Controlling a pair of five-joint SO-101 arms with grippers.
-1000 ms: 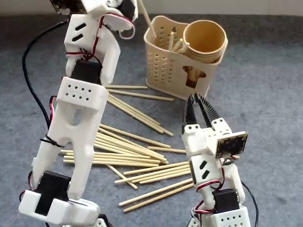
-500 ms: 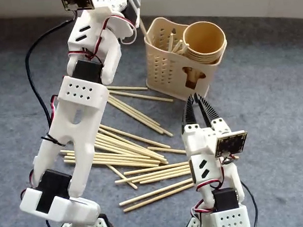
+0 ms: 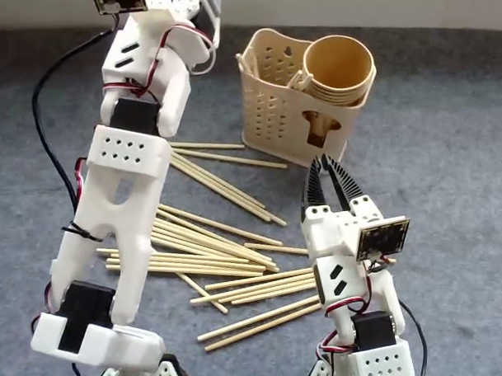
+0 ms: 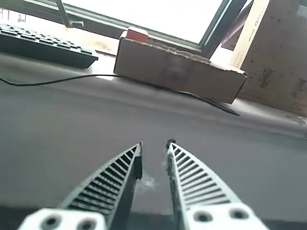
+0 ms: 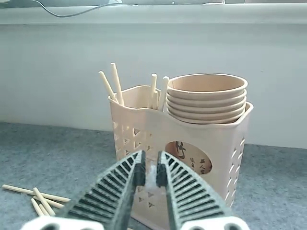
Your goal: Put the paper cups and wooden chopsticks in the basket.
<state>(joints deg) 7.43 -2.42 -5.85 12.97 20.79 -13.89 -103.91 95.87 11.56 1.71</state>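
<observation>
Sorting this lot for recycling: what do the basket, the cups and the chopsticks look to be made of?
Basket: likely moulded plastic, cream, slightly glossy, with rows of regular slots in its walls.
Cups: seemingly paper, matte tan, with thin rolled rims, nested in a stack.
Chopsticks: apparently bare pale wood or bamboo, matte, with no visible coating.

left arm (image 3: 123,184), right arm (image 3: 345,234): white shells, hole-dotted panels | servos (image 3: 141,117): black | wiring (image 3: 160,55): red, black, white | left hand (image 4: 154,153), right hand (image 5: 149,170): black ribbed fingers (image 5: 187,191)
</observation>
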